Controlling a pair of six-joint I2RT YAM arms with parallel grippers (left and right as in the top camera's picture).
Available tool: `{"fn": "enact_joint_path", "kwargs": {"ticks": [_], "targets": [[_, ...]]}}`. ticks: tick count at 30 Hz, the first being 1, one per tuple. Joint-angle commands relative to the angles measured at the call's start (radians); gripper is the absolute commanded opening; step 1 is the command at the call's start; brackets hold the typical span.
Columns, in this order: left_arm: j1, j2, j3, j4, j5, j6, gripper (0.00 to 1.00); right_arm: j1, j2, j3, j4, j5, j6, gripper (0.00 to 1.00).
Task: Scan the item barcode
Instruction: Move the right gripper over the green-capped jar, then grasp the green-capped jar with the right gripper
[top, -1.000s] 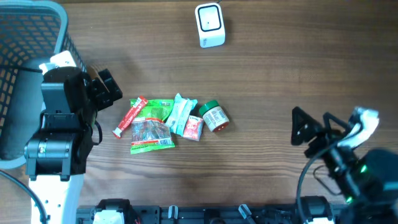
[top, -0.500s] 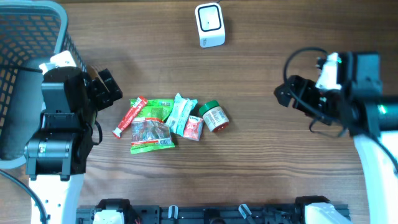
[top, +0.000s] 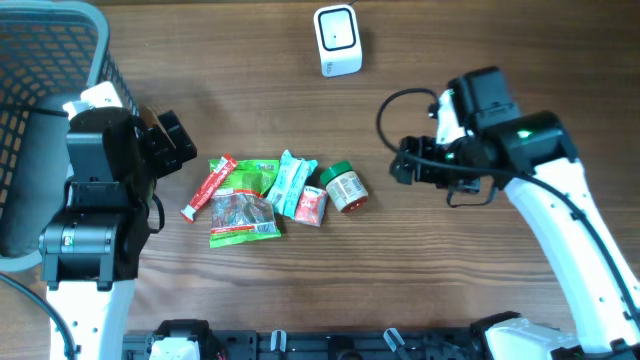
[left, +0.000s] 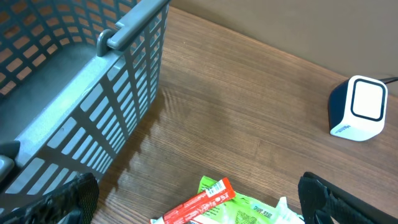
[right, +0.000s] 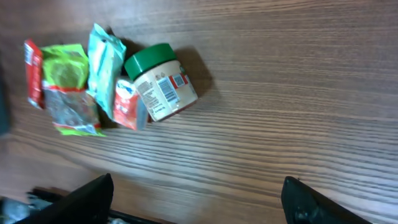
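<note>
Left wrist view cuts the snack packets off at its bottom edge. The small green-lidded jar with a barcode label lies on its side on the wooden surface, touching the packets. The barcode faces up but is too small to read. Right fingers are spread and empty, near the jar's right; they swung in since a second ago. Left fingers are spread and empty, unmoved, beyond the packets from the jar.

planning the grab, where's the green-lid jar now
Overhead view: the jar lies on its side at the right end of the snack pile, beside a red packet, left of the right gripper.
</note>
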Motion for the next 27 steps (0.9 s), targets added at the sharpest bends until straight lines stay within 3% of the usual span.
{"fn": "enact_joint_path", "kwargs": {"ticks": [1,9,27], "targets": [[0.006,0.001,0.014,0.002,-0.010,0.005,1.00,0.050,0.019,0.017,0.022,0.061,-0.016,0.87],[0.006,0.001,0.014,0.002,-0.009,0.005,1.00,0.160,0.020,-0.020,0.117,0.087,-0.017,0.87],[0.006,0.001,0.014,0.002,-0.009,0.005,1.00,0.164,0.050,-0.021,0.122,0.082,-0.023,0.87]]}}
